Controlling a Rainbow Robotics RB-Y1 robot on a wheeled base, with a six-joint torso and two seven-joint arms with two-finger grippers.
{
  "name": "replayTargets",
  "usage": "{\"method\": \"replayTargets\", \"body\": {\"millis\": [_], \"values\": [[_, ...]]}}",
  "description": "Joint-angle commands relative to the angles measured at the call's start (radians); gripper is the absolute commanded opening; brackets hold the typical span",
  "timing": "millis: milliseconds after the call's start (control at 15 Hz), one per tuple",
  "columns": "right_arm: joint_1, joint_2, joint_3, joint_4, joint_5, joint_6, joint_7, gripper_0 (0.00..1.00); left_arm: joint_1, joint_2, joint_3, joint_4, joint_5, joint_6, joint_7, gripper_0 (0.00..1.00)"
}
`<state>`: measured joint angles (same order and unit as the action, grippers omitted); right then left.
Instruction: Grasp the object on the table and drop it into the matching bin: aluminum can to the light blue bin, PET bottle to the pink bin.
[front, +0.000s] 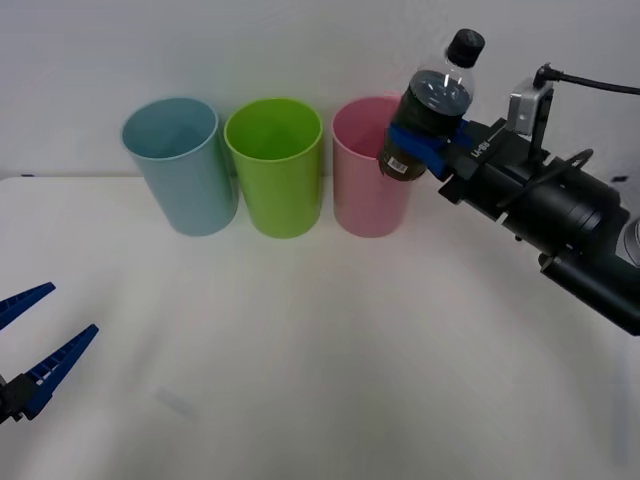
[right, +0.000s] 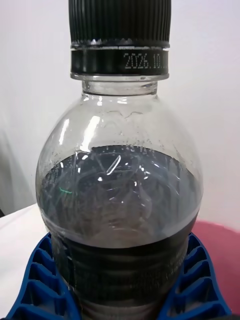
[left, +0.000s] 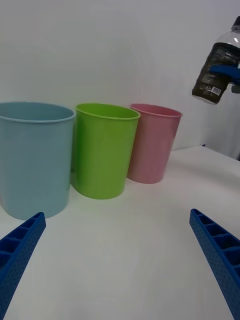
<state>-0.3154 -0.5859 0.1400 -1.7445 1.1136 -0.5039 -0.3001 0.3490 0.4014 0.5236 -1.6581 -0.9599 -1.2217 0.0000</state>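
Note:
The PET bottle (front: 432, 108), dark and translucent with a black cap, hangs in the air above the right rim of the pink bin (front: 367, 180), tilted slightly. My right gripper (front: 418, 147) is shut on its lower body; the blue fingers (right: 35, 285) hug both sides of the bottle (right: 120, 200). The light blue bin (front: 180, 165) stands at the left of the row on the table (front: 320, 350). My left gripper (front: 30, 340) is open well above the table's front left, well away from the bins. From there, the bottle (left: 217, 70) hangs high, to the right of the pink bin (left: 152, 142).
A lime green bin (front: 275, 165) stands between the light blue and pink bins, all three touching or nearly so along the table's back edge against a white wall. The white tabletop in front of the bins is bare.

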Motion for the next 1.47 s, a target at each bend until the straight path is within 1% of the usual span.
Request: {"method": "replayTargets", "body": {"millis": [67,133,333,600,867,1000,1200,1267,1400,1467], "values": [[-0.097,0.005,0.004,0.108,0.003,-0.001,-0.001,0.0,0.0,0.0,0.0,0.0,0.0,0.0,0.0,1.0],[-0.128,0.011,0.004,0.146,0.011,-0.001,-0.002,0.0,0.0,0.0,0.0,0.0,0.0,0.0,0.0,1.0],[-0.221,0.063,0.004,0.275,0.064,0.002,-0.002,0.0,0.0,0.0,0.0,0.0,0.0,0.0,0.0,1.0],[-0.307,0.126,0.004,0.393,0.132,0.041,-0.002,0.0,0.0,0.0,0.0,0.0,0.0,0.0,0.0,1.0],[-0.395,0.187,0.004,0.52,0.175,0.074,0.012,0.0,0.0,0.0,0.0,0.0,0.0,0.0,0.0,1.0],[-0.413,0.202,0.006,0.556,0.189,0.084,0.012,0.0,0.0,0.0,0.0,0.0,0.0,0.0,0.0,1.0],[-0.413,0.204,0.015,0.556,0.195,0.084,0.015,0.0,0.0,0.0,0.0,0.0,0.0,0.0,0.0,1.0],[-0.413,0.202,0.018,0.556,0.193,0.084,0.015,0.03,0.0,0.0,0.0,0.0,0.0,0.0,0.0,1.0],[-0.413,0.202,0.018,0.556,0.195,0.084,0.022,0.86,0.0,0.0,0.0,0.0,0.0,0.0,0.0,1.0],[-0.413,0.202,0.018,0.556,0.193,0.084,0.025,1.0,0.0,0.0,0.0,0.0,0.0,0.0,0.0,1.0]]}}
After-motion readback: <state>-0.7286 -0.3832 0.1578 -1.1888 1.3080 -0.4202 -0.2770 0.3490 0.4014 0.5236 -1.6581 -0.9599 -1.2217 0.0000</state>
